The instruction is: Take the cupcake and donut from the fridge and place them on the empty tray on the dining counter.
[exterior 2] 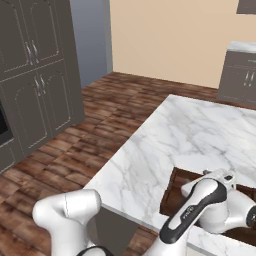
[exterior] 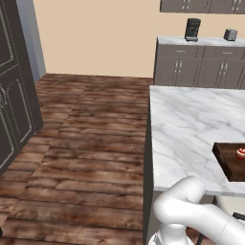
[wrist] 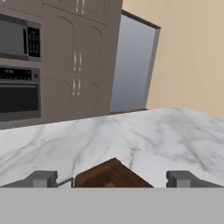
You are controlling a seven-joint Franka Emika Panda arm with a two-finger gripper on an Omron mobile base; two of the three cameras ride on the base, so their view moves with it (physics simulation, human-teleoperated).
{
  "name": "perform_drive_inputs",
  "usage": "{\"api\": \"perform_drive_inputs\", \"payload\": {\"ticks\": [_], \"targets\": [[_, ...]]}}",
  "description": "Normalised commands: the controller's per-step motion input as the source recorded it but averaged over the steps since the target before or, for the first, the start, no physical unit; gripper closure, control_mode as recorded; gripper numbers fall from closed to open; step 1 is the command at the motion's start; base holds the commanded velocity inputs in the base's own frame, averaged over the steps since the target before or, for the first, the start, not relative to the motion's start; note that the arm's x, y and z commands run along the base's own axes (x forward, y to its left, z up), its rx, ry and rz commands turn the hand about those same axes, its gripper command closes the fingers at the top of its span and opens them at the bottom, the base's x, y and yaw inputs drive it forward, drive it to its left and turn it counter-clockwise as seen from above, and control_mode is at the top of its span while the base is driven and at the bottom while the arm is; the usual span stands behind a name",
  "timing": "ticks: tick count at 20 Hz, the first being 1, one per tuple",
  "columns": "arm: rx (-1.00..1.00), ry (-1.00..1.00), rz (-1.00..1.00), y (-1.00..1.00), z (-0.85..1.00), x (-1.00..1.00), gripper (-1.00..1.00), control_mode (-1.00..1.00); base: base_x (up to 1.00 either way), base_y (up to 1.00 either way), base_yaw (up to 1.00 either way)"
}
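Observation:
The cupcake, with its red wrapper and cherry, stands upright in the dark wooden tray at the right edge of the marble dining counter. In the hand view my gripper is open, its fingertips wide apart and nothing held. A corner of the tray lies just beyond them. In the right base view my arm bends over the tray. Across the room, there is a grey doorway. The donut is out of view.
Dark panelled cabinets with a microwave and an oven stand beside the doorway. Wood floor lies between them and the counter. A coffee machine and a toaster sit on the far wall counter.

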Motion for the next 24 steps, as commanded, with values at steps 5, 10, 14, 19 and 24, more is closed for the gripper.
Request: {"api": "perform_drive_inputs", "payload": {"ticks": [5, 10, 14, 19, 24], "targets": [[-0.16, -0.01, -0.07, 0.14, 0.78, -0.73, -1.0, -1.0, 0.0, 0.0, 0.0], [-0.39, -0.01, -0.2, 0.87, 0.53, -0.59, -1.0, -1.0, 0.0, 0.0, 0.0], [-0.45, -0.15, -0.19, 1.0, 0.06, -0.37, -1.0, -1.0, 0.0, 0.0, 0.0], [-0.17, -0.09, -0.1, 0.95, 0.0, -0.4, -1.0, -1.0, 0.0, 0.0, 0.0], [0.0, -0.01, 0.01, 0.51, 0.29, -0.3, -1.0, -1.0, 0.0, 0.0, 0.0]]}}
